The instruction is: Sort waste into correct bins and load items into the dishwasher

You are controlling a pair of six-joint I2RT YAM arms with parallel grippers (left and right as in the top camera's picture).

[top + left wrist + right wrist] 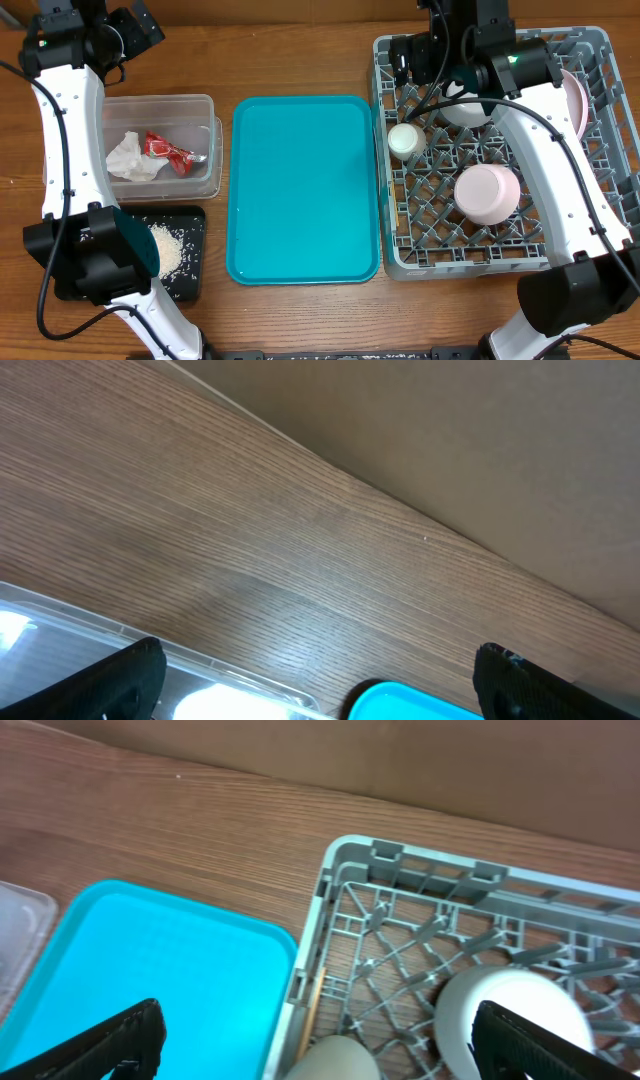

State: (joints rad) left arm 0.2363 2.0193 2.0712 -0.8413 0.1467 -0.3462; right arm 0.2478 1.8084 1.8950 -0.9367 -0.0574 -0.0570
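The clear bin [205,140] holds the white napkin [128,158] and the red wrapper [170,150]. White rice-like grains [165,250] lie in the black tray [190,222]. In the grey dish rack [400,255] stand the white cup [405,140], the grey bowl [465,108], an upturned pink dish [487,192] and the pink plate [577,100] on edge. My left gripper [140,35] hangs open and empty behind the clear bin [100,632]. Over the rack's back left corner [400,860] my right gripper [320,1050] is open, with the cup [335,1062] below it and the bowl [505,1005] beside one finger.
An empty teal tray [305,190] lies between the bins and the rack; its corner shows in the left wrist view [400,702] and its back part in the right wrist view [150,960]. Bare wooden table [300,60] runs along the back.
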